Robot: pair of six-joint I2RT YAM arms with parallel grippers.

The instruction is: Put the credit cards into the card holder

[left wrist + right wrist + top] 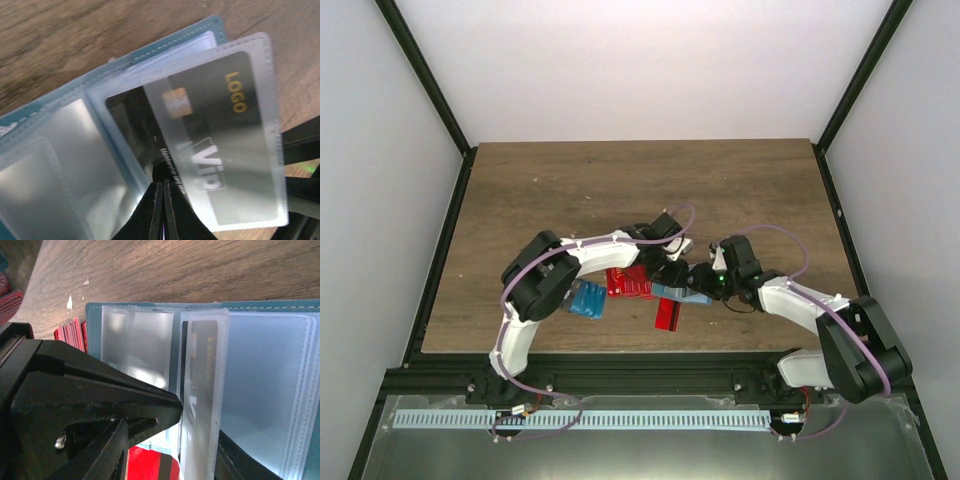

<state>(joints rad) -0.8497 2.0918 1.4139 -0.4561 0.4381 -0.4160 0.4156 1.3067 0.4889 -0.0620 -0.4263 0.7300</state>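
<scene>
- Left gripper (161, 183): black fingers pressed together at a frosted sleeve (260, 60).
- Glossy dark card (215, 120), gold lettering, inside.
- Stitched teal card holder (94, 325) lies open.
- Right gripper (200, 425) straddles sleeve; grip unclear.

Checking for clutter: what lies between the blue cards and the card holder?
The red cards lie between the blue cards and the card holder; the top view shows it.
</scene>
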